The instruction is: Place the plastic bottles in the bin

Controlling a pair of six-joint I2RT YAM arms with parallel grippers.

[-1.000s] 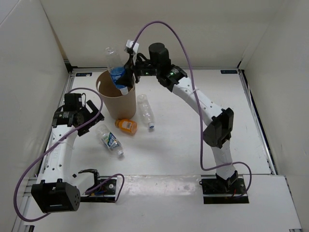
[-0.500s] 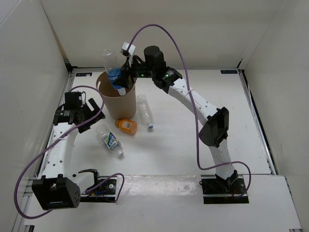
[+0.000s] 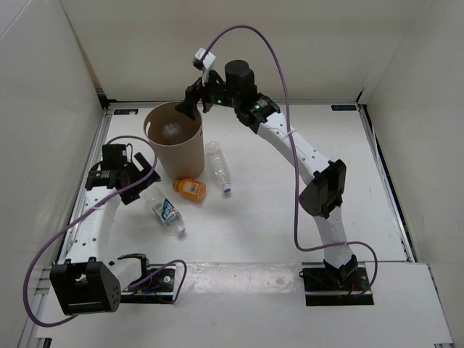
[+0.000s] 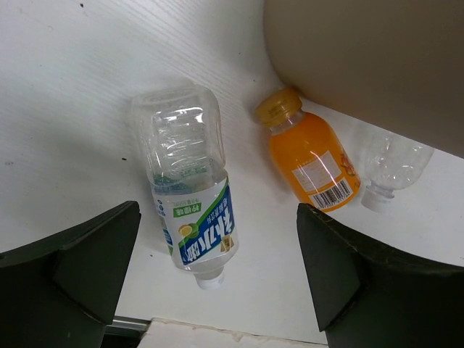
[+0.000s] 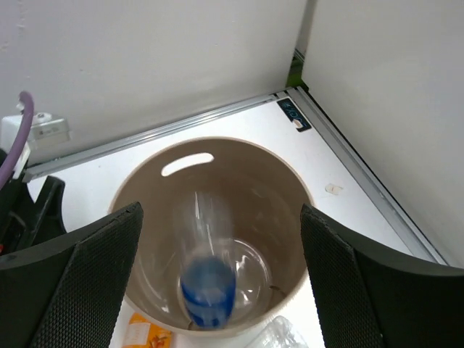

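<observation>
White tabletop (image 3: 254,217), white walls (image 3: 304,43) on 3 sides. R gripper (image 3: 191,106) above bin (image 3: 177,156), fingers apart; blue-label bottle (image 5: 209,291) inside bin. L gripper (image 4: 217,290) fingers apart over labelled bottle (image 4: 190,210); orange bottle (image 3: 190,189), clear bottle (image 3: 219,168) lying beside bin.

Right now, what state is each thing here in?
Bin, upright, open-topped, holding one bottle.
Blue-labelled bottle, inside the bin, blurred.
Green-and-blue-labelled bottle, lying on the table, capped.
Orange bottle, lying on the table, capped.
Plain clear bottle, lying on the table.
Left tool, open, empty.
Right tool, open, empty.
</observation>
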